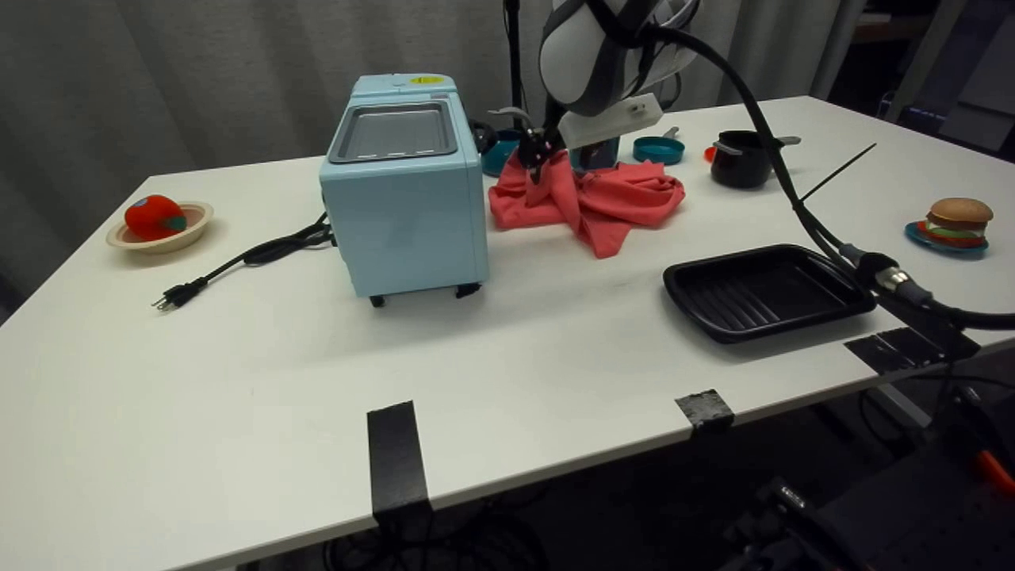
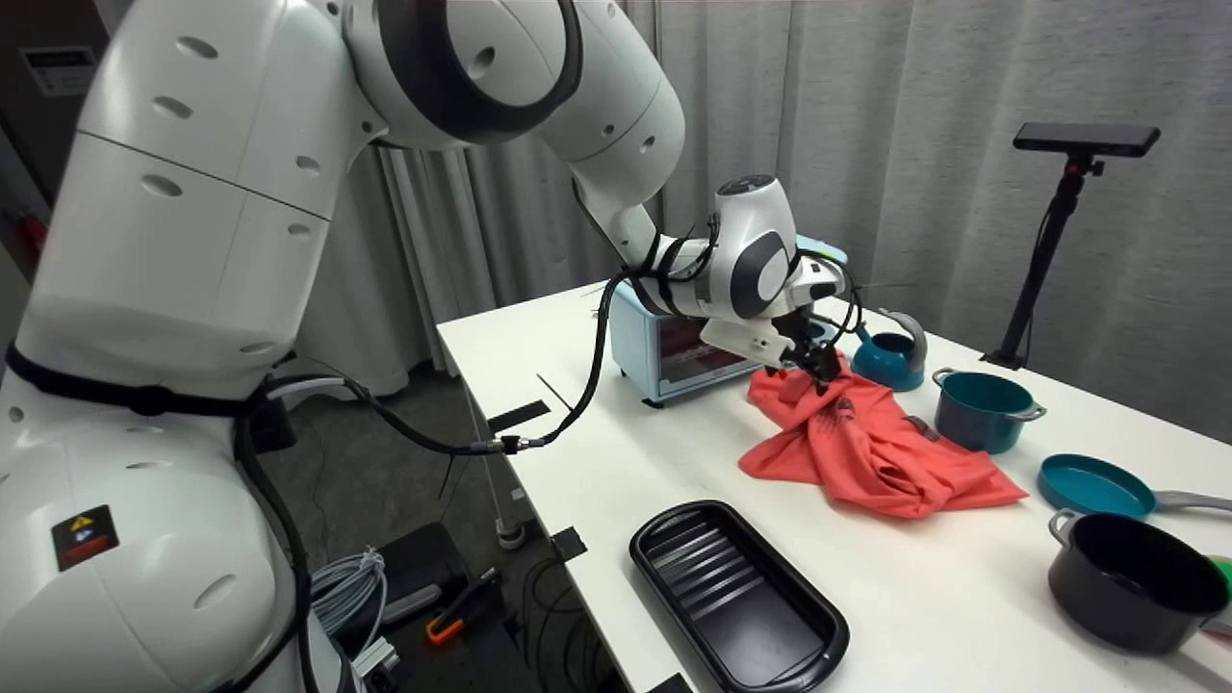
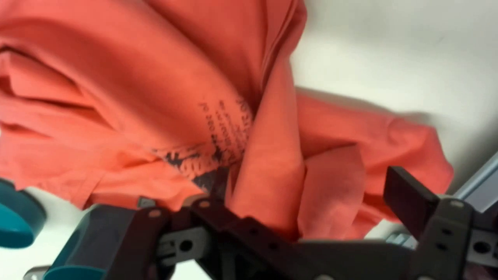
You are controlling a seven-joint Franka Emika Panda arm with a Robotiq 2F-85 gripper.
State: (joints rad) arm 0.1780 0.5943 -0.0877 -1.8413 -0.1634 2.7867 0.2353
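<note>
The gripper [image 3: 311, 190] stands spread wide. The red cloth [image 3: 186, 85] lies beneath it, folds showing between the jaws.

The fingers [image 3: 410, 202] are seen in black; just below them, coral-red cloth [image 2: 866, 452] is printed with dark lettering [image 3: 229, 124]. Near the fingers, the oven [image 1: 404, 222] is finished in pale blue — its top marked by a yellow sticker [image 1: 427, 80] — and the kettle [image 2: 884, 373] in teal. Well apart from the fingers, a black pan [image 2: 770, 640] is patterned with ridges [image 2: 707, 568], and the white desk [image 1: 238, 396] is edged with strips of black tape [image 1: 396, 452].
</note>
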